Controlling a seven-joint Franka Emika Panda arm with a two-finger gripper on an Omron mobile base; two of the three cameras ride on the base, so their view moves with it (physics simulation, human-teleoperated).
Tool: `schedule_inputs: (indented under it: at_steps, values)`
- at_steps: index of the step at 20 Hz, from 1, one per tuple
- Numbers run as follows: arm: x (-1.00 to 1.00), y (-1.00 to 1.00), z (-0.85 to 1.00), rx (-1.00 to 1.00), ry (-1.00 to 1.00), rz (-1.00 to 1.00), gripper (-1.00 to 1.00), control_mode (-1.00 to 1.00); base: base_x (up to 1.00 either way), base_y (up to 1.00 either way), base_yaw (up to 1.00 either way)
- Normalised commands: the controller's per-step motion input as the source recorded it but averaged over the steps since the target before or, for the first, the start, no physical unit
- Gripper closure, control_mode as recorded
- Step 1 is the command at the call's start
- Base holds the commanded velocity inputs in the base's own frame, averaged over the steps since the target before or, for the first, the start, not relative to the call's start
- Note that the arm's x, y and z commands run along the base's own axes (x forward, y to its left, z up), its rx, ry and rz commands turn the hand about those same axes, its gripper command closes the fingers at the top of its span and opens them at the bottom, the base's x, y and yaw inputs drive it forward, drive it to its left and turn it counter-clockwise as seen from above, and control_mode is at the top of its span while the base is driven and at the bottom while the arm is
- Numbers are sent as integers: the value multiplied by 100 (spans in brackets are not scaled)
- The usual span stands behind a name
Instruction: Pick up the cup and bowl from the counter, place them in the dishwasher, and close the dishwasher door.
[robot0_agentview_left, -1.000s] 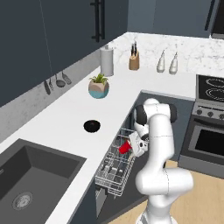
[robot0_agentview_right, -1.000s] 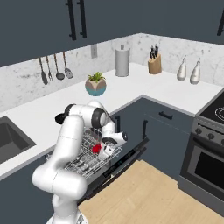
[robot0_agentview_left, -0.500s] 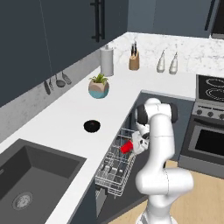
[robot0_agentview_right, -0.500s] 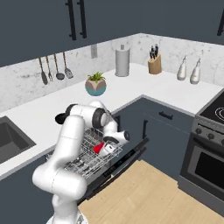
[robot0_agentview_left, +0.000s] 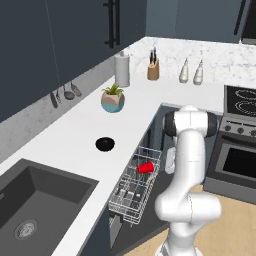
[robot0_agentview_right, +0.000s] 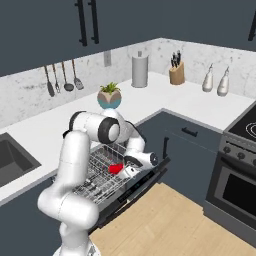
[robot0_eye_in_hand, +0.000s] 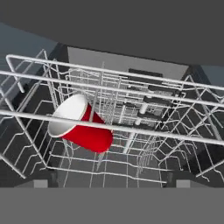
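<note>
The red cup (robot0_eye_in_hand: 83, 129) lies on its side in the dishwasher's white wire rack (robot0_eye_in_hand: 131, 94), white mouth tilted up and to the left. It also shows in the pulled-out rack (robot0_agentview_left: 131, 192) as a red cup (robot0_agentview_left: 146, 168) and as a red cup (robot0_agentview_right: 116, 169). My gripper (robot0_eye_in_hand: 112, 181) is open just in front of the cup, apart from it, with nothing between its fingers. The hand with the gripper (robot0_agentview_right: 129, 171) hangs low over the rack's front. The black bowl (robot0_agentview_left: 105, 144) rests on the white counter (robot0_agentview_left: 75, 135). The dishwasher door (robot0_agentview_right: 145, 184) lies open and flat below the rack.
A teal-and-tan plant pot (robot0_agentview_left: 113, 99), a paper towel roll (robot0_agentview_left: 122, 70), a knife block (robot0_agentview_left: 153, 70) and two bottles (robot0_agentview_left: 192, 73) stand along the back of the counter. The dark sink (robot0_agentview_left: 35, 200) is at the left. The oven range (robot0_agentview_left: 240, 150) stands at the right.
The gripper has gone from shut on the red cup to open. The cup now lies free in the rack.
</note>
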Motion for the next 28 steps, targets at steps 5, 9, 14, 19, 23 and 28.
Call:
schedule_inputs:
  at_steps: [5,9,14,19,23,28]
  values:
    - [-60,-1,100,0,-20,-5,-100,-100,0,0,0]
    - [-68,35,100,-7,-47,8,-100,-100,0,0,0]
    - [-47,63,100,-25,-52,30,-100,-100,0,0,0]
    - [-8,58,100,-31,-30,39,-100,-100,0,0,0]
    - [0,48,81,-37,-8,41,-100,-100,0,0,0]
    - [0,67,12,-41,0,32,-100,-100,0,0,0]
